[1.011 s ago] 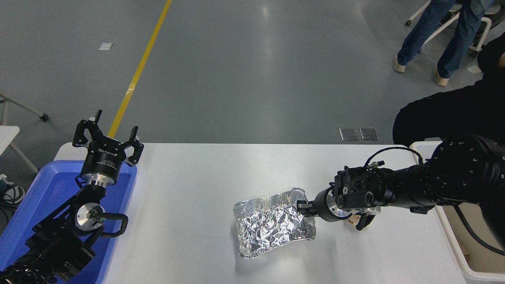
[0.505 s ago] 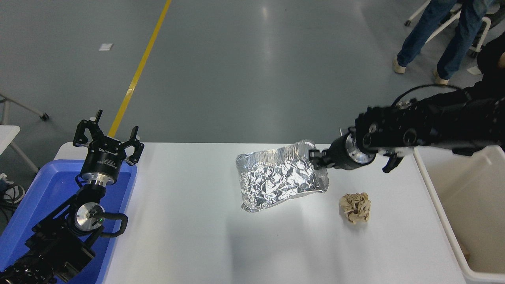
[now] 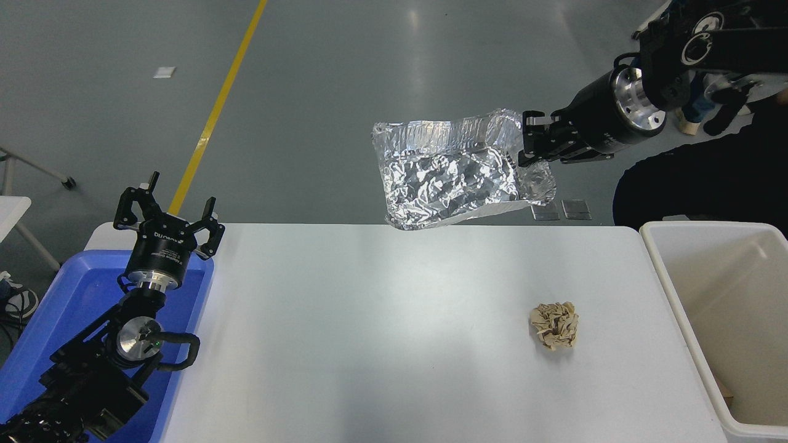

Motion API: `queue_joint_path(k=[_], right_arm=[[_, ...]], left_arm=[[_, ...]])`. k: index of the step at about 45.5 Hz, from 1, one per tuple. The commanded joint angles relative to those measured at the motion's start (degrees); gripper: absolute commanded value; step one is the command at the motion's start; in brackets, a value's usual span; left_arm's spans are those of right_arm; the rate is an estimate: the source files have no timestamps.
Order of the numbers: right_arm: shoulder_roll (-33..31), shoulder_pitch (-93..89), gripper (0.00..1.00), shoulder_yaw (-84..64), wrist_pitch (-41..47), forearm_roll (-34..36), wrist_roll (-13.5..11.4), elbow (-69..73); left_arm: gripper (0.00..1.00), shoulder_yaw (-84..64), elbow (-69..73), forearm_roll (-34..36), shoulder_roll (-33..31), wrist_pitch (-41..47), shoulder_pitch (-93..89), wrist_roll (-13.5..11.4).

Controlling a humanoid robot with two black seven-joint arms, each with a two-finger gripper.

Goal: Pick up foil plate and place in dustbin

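The foil plate [image 3: 452, 172], a wrinkled silver tray with a wavy rim, hangs high above the far side of the table. My right gripper [image 3: 523, 144] is shut on its right rim and holds it up, tilted toward the camera. The dustbin [image 3: 726, 320], a cream-white deep bin, stands at the table's right edge, to the right of and below the plate. My left gripper [image 3: 167, 212] is parked open at the lower left, over the blue tray.
A small tan paper ball [image 3: 554, 325] lies on the white table [image 3: 369, 344] right of centre. A blue shallow tray [image 3: 55, 326] sits at the left edge. A person in dark clothes [image 3: 702, 178] is beyond the bin at the far right.
My right gripper has lifted the foil plate from the table surface up and toward the far side. The paper ball, earlier hidden by the arm, now shows. The left arm has not moved.
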Motion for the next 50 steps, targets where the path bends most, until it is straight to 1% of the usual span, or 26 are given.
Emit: queue_joint_path(k=[1, 10, 12, 17, 24, 30, 36, 42, 45, 50], right_arm=[[-1.16, 1.58, 0.0, -0.01, 1.7, -0.07, -0.08, 0.11], [-1.51, 0.97, 0.0, -1.06, 1.61, -0.25, -0.08, -0.24], [-2.39, 0.62, 0.0, -1.85, 1.44, -0.42, -0.08, -0.51], [-6.34, -0.96, 0.0, -3.87, 1.0, -1.65, -0.17, -1.29], [-12.75, -4.21, 0.0, -6.68, -1.11, -3.59, -0.69, -5.95], [-15.75, -7.73, 0.0, -10.55, -3.13, -4.2, -0.69, -11.57], [-18.21, -14.05, 0.0, -11.43, -6.03, -4.2, -0.78, -17.55], [-18.83, -23.97, 0.0, -10.47, -9.81, -3.06, -0.87, -28.43], [-18.83, -29.95, 0.0, -9.15, -10.08, -1.92, -0.78, -34.33], [-18.3, -39.88, 0.0, -5.73, -10.08, 2.2, -0.87, -43.12]], left_arm=[[0.98, 0.0, 0.03, 0.0, 0.0, 0.0, 0.02, -0.09], [0.98, 0.0, -0.06, 0.0, 0.0, 0.0, 0.02, 0.0], [0.98, 0.0, 0.03, 0.0, 0.0, 0.0, 0.02, 0.0], [0.98, 0.0, 0.03, 0.0, 0.0, 0.0, 0.02, 0.0], [0.98, 0.0, 0.03, 0.0, 0.0, 0.0, 0.02, 0.0], [0.98, 0.0, 0.03, 0.0, 0.0, 0.0, 0.02, 0.0], [0.98, 0.0, 0.03, 0.0, 0.0, 0.0, 0.02, 0.0], [0.98, 0.0, 0.03, 0.0, 0.0, 0.0, 0.02, 0.0], [0.98, 0.0, 0.03, 0.0, 0.0, 0.0, -0.06, -0.09], [0.98, 0.0, 0.03, 0.0, 0.0, 0.0, -0.06, 0.0]])
